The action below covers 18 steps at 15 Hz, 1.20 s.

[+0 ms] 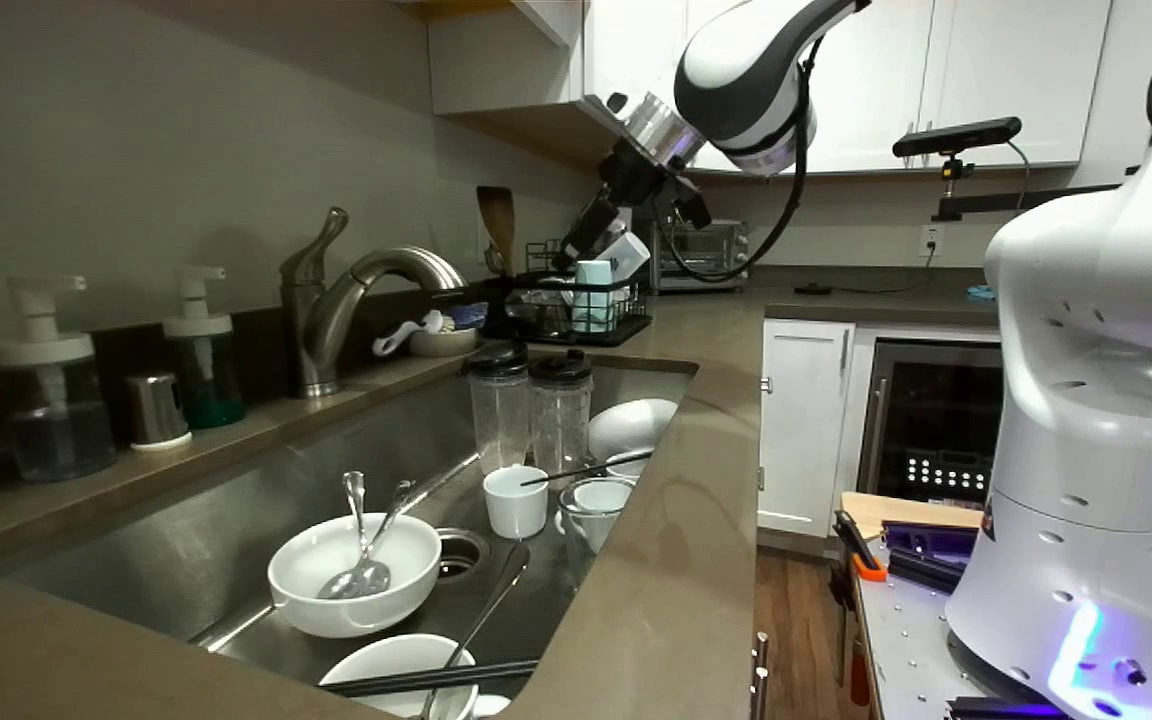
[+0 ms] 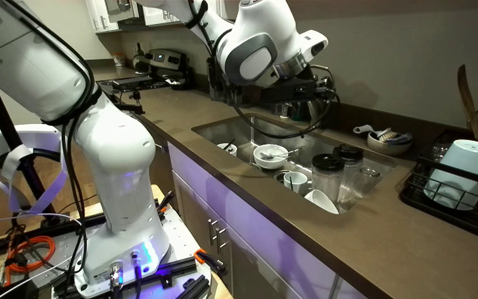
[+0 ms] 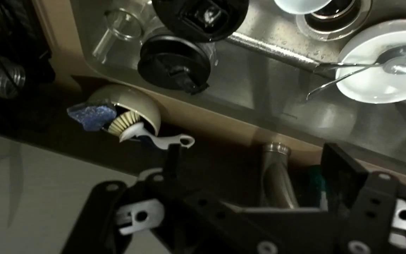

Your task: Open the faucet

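Observation:
The brushed-metal faucet point(image 1: 328, 320) stands on the ledge behind the sink. Its slim lever handle point(image 1: 311, 258) points up and leans slightly, and its spout arches over the sink. In an exterior view the arm hides most of the faucet point(image 2: 316, 110). My gripper point(image 1: 631, 237) is in the air, away from the lever, tilted down. In the wrist view the gripper point(image 3: 257, 160) is open and nothing is held. The faucet's lower body point(image 3: 278, 180) shows beyond and between the spread fingers, apart from them. The lever and spout are hidden there behind the gripper.
The sink point(image 1: 236, 560) holds white bowls point(image 1: 356, 575), cups and lidded tumblers point(image 1: 501, 400). Soap dispensers point(image 1: 54, 400) point(image 1: 204, 360) stand beside the faucet. A small bowl with a brush point(image 2: 388, 143) and a dish rack point(image 2: 434, 209) stand on the other side. A cabinet point(image 1: 506, 60) hangs above.

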Available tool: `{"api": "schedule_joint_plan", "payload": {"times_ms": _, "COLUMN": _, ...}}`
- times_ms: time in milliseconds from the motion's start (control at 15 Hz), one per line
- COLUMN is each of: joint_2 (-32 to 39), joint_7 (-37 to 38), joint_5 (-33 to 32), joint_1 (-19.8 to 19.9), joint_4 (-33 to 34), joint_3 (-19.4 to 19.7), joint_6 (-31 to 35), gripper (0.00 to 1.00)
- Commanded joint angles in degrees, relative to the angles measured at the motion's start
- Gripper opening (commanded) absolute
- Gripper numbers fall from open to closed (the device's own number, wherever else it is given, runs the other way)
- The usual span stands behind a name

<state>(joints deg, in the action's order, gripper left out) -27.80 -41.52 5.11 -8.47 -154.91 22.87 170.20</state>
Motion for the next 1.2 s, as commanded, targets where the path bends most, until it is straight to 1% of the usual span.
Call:
{"api": "schedule_joint_plan", "payload": {"times_ms": 0, "joint_2": -0.61, "joint_7": -1.82, "joint_5": 0.71, "joint_1": -3.34, "joint_4": -0.94, "joint_3": 1.89, "joint_6": 6.55, "gripper": 1.00}}
{"api": "schedule_joint_plan", "payload": {"times_ms": 200, "joint_2": -0.44, "joint_7": -1.36, "joint_5": 0.67, "joint_1": -6.30, "joint_4": -0.80, "joint_3": 3.24, "joint_6": 10.48, "gripper": 1.00}}
{"api": "schedule_joint_plan", "payload": {"times_ms": 467, "joint_2": -0.61, "joint_7": -0.83, "joint_5": 1.19, "joint_1": -12.82, "joint_4": -0.37, "joint_3": 6.89, "joint_6": 12.80, "gripper": 1.00}}
{"api": "schedule_joint_plan", "payload": {"times_ms": 600, "joint_2": -1.20, "joint_7": 0.03, "joint_5": 1.95, "joint_1": -16.91, "joint_4": -0.06, "joint_3": 9.57, "joint_6": 12.73, "gripper": 1.00}}
{"api": "schedule_joint_plan", "payload": {"times_ms": 867, "joint_2": -3.67, "joint_7": 1.80, "joint_5": 4.00, "joint_1": -26.25, "joint_4": 0.55, "joint_3": 16.44, "joint_6": 12.88, "gripper": 1.00}}
{"api": "schedule_joint_plan", "payload": {"times_ms": 1000, "joint_2": -4.94, "joint_7": 3.00, "joint_5": 5.18, "joint_1": -29.50, "joint_4": 0.85, "joint_3": 18.88, "joint_6": 13.36, "gripper": 1.00}}
{"api": "schedule_joint_plan", "payload": {"times_ms": 1133, "joint_2": -5.31, "joint_7": 3.06, "joint_5": 5.03, "joint_1": -31.43, "joint_4": 1.73, "joint_3": 20.72, "joint_6": 11.59, "gripper": 1.00}}
